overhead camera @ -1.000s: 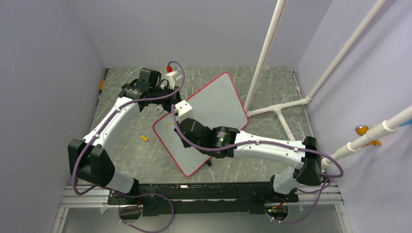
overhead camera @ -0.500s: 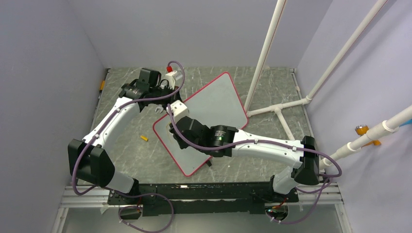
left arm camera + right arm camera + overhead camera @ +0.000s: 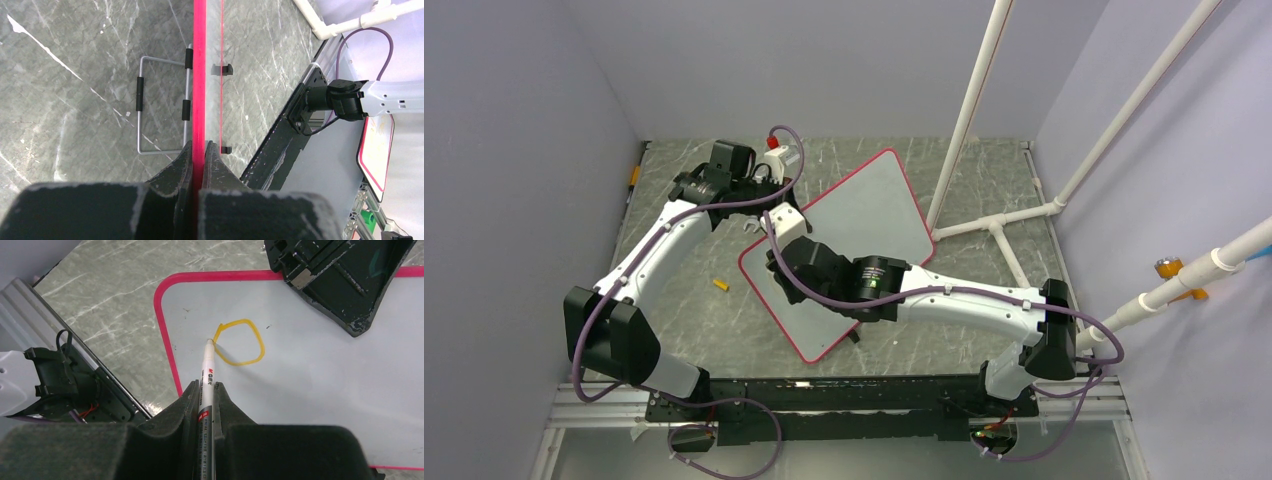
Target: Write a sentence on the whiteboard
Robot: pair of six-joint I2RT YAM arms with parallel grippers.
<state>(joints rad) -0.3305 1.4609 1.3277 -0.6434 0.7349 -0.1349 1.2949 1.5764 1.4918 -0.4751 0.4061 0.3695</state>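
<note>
The whiteboard [image 3: 874,215] stands tilted on the table, pale grey with a red-pink rim [image 3: 199,75]. My left gripper [image 3: 200,150] is shut on that rim at the board's upper left edge [image 3: 762,212]. My right gripper [image 3: 206,387] is shut on a slim white marker [image 3: 208,367], hovering over the board's left part [image 3: 782,258]. The marker's tip touches the board at the left side of an orange-yellow closed loop [image 3: 239,342], the only stroke of the sentence that shows. Part of the left gripper's body [image 3: 340,275] shows at the top of the right wrist view.
A small yellow cap [image 3: 721,285] lies on the table left of the board. A wire stand [image 3: 162,107] and black clips [image 3: 222,69] sit at the board's back. White pipes [image 3: 969,110] rise right of the board, with a pipe frame [image 3: 1009,225] on the table.
My right arm has shifted left over the board's left part with the marker, now covering the stroke in the top view. The left arm and the board have not moved.
</note>
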